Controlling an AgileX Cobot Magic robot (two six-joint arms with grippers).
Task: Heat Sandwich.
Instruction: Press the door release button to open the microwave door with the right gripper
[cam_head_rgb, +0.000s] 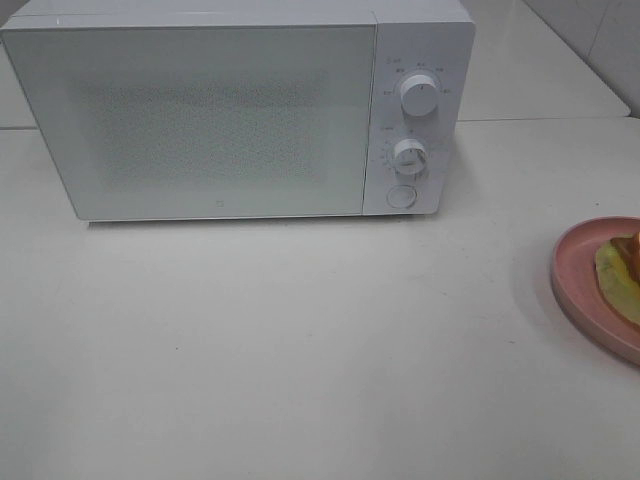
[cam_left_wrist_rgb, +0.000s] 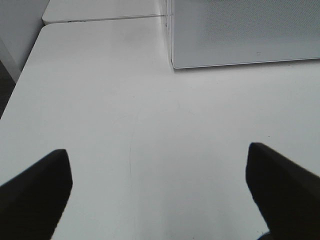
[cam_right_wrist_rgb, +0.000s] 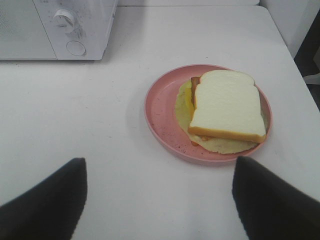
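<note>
Jaws on both arms are standing wide apart and gripping nothing: the left gripper (cam_left_wrist_rgb: 157, 150) is hovering over the white table (cam_left_wrist_rgb: 100, 100) short of the boxy white microwave oven (cam_head_rgb: 240, 110), while the right gripper (cam_right_wrist_rgb: 159, 161) is hanging high, aiming at the round pink plate (cam_right_wrist_rgb: 159, 115) just ahead. On that plate, well right of the microwave, the square white-bread sandwich (cam_right_wrist_rgb: 227, 105) with yellow-green and orange filling is lying loosely stacked, so a tilted lift by the rim is risking sliding layers. Meanwhile the shut door (cam_head_rgb: 150, 150) is blocking entry.

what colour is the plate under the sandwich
Pink. The plate under the sandwich shows best in the right wrist view.
</note>
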